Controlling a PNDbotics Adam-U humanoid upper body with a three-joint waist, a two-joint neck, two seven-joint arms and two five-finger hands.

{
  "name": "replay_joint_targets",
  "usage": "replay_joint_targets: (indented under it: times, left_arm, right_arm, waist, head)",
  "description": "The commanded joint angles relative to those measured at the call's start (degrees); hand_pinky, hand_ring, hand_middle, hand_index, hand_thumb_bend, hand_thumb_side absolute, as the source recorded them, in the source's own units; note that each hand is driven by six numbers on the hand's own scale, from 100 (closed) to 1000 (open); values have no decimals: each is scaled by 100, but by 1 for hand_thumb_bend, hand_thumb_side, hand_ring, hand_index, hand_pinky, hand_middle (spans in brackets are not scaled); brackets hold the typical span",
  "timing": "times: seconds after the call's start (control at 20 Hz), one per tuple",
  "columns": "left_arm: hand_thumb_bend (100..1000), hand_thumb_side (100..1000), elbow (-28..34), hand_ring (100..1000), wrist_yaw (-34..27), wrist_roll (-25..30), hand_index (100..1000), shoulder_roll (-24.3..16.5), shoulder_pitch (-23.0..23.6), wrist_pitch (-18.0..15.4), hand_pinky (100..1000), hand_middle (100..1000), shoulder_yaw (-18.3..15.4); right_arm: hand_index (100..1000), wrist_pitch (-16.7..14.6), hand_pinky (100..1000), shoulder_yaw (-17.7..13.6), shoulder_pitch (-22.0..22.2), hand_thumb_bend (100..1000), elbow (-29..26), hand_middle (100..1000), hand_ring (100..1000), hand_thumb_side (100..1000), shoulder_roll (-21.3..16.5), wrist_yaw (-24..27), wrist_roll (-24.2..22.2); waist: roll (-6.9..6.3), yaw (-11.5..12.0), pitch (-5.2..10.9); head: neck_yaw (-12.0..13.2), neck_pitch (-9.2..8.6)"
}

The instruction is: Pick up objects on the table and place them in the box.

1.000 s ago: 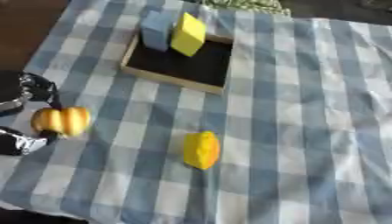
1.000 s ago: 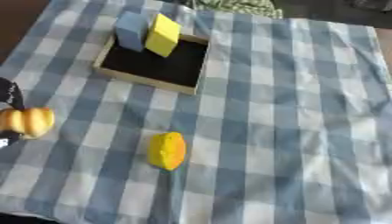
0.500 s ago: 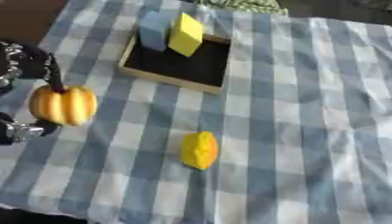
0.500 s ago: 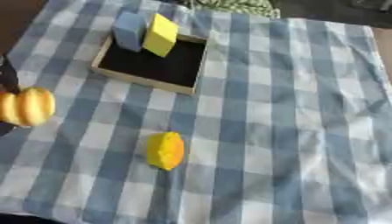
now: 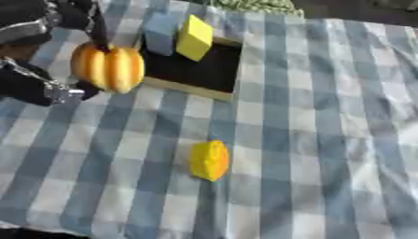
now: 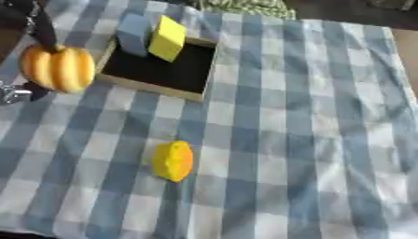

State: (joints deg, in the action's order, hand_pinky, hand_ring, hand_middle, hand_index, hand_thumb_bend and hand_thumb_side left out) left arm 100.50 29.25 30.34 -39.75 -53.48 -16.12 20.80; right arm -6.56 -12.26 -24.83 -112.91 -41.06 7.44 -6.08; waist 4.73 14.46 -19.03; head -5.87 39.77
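Left hand [image 5: 41, 70] curled round small orange pumpkin [image 5: 107, 66], held beside wooden box's [image 5: 192, 88] left edge. Blue block [image 5: 161, 33], yellow block [image 5: 194, 38] inside box. Yellow lobed object near tablecloth's [image 5: 326, 140] front edge.

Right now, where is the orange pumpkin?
The orange pumpkin is at the upper left of the left eye view, held in the left robot hand just left of the box.

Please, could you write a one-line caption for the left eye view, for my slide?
Left hand holds a small orange pumpkin beside the box with two blocks; a yellow lobed object lies on the checked cloth.
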Motion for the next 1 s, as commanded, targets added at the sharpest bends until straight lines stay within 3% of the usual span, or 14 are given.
replay_joint_targets:
  times: [0.05,0.2,0.4,0.8,1.0]
  left_arm:
    - [444,141,-568,663,348,-96,636,332,-391,-367,751,593,99]
    - [411,138,-1217,661,706,-320,637,625,-629,-699,755,591,100]
    - [351,141,-1950,662,1051,-488,642,949,-807,-904,763,592,35]
    - [184,130,-3017,652,1413,-734,643,1580,-1008,-912,780,576,-306]
    - [151,126,-3351,658,1498,-850,647,1770,-1069,-962,792,577,-442]
  right_arm:
    - [703,-11,975,-15,-100,100,-63,513,883,470,-93,56,-35]
    - [703,-3,976,-21,-108,100,-62,512,883,470,-70,67,-50]
    - [703,13,978,-28,-113,100,-65,511,884,470,-31,76,-71]
    - [702,24,980,-26,-145,100,-59,510,885,470,51,101,-121]
    - [702,28,981,-39,-148,100,-52,510,885,468,85,107,-131]
  waist:
    - [-99,-24,187]
    - [-104,-58,158]
    - [-96,-83,137]
    - [-40,-116,107]
    - [-20,-139,85]
  head:
    - [-9,-38]
    - [14,-63]
    - [53,-99]
    - [137,-179]
    - [165,-207]
